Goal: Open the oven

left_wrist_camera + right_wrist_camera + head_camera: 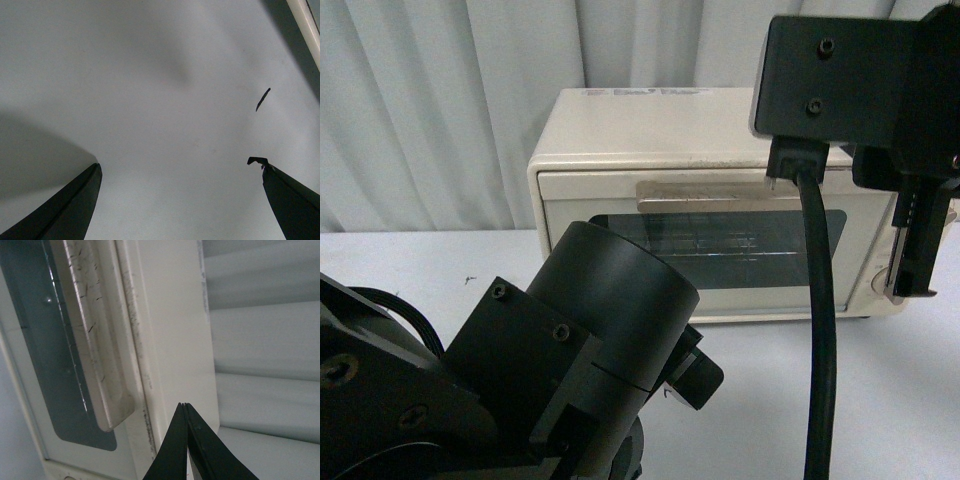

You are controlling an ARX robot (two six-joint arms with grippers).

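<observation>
The cream-white oven (650, 125) stands at the back of the table with its glass door (740, 245) shut and its tan bar handle (710, 190) across the top of the door. My right gripper (907, 288) hangs shut and empty in front of the oven's right end, hiding the knobs. In the right wrist view its tips (185, 405) lie over the oven's top front edge, just off the end of the handle (95, 340). My left gripper (177, 162) is open over bare table, nothing between its fingers (75, 205). The oven's base edge (306, 25) crosses one corner.
My left arm's black body (610, 300) fills the lower left foreground, partly covering the door's lower left. A black cable (820, 330) hangs down in front of the door. A white curtain (440, 110) closes the back. A small dark mark (262, 99) lies on the table.
</observation>
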